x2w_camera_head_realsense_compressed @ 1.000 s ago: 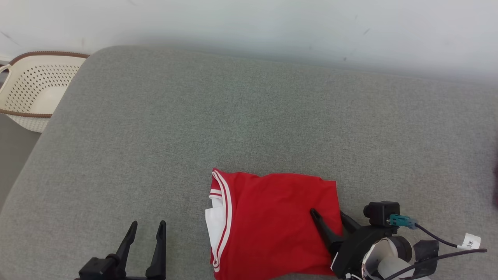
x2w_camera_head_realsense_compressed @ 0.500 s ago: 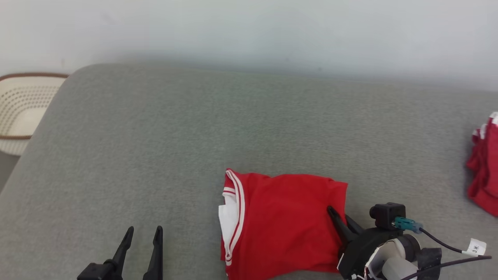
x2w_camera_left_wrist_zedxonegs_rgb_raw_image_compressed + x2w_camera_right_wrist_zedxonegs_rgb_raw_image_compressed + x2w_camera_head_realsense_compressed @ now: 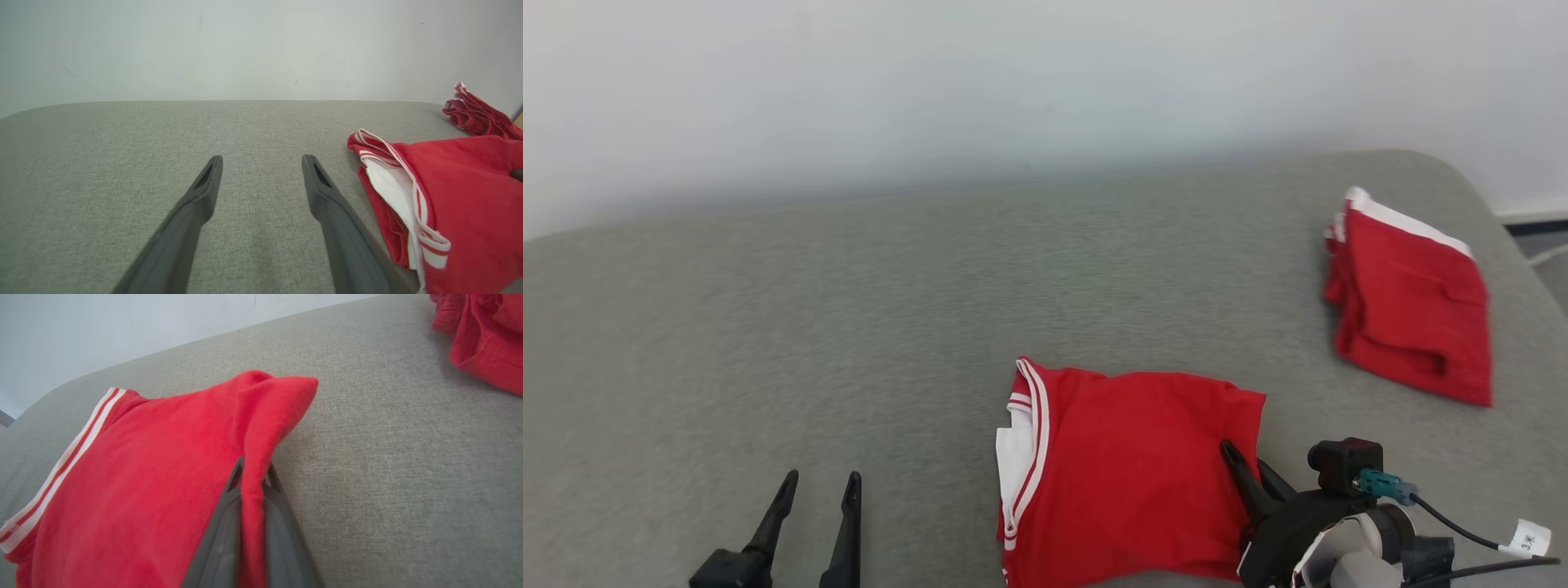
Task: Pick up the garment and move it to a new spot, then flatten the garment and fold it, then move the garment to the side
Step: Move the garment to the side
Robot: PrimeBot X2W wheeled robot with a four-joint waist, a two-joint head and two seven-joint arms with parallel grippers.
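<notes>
The garment (image 3: 1127,465) is a folded red shirt with white-striped trim, lying on the grey cushion at the lower middle of the head view. My right gripper (image 3: 1245,457) is shut on its right edge. In the right wrist view that gripper (image 3: 254,469) pinches a raised fold of the garment (image 3: 155,465) between both fingers. My left gripper (image 3: 823,478) stands open over bare cushion to the garment's left. In the left wrist view its fingers (image 3: 262,161) hold nothing, and the garment (image 3: 461,196) lies to their right.
A second red folded piece (image 3: 1413,302) lies at the far right of the grey cushion (image 3: 849,327), near its rounded edge; it also appears as the red piece (image 3: 486,339) in the right wrist view. A pale wall runs behind the cushion.
My right gripper has closed on the garment's right edge. The head camera has turned right: the basket has left the picture and the second red piece has come in.
</notes>
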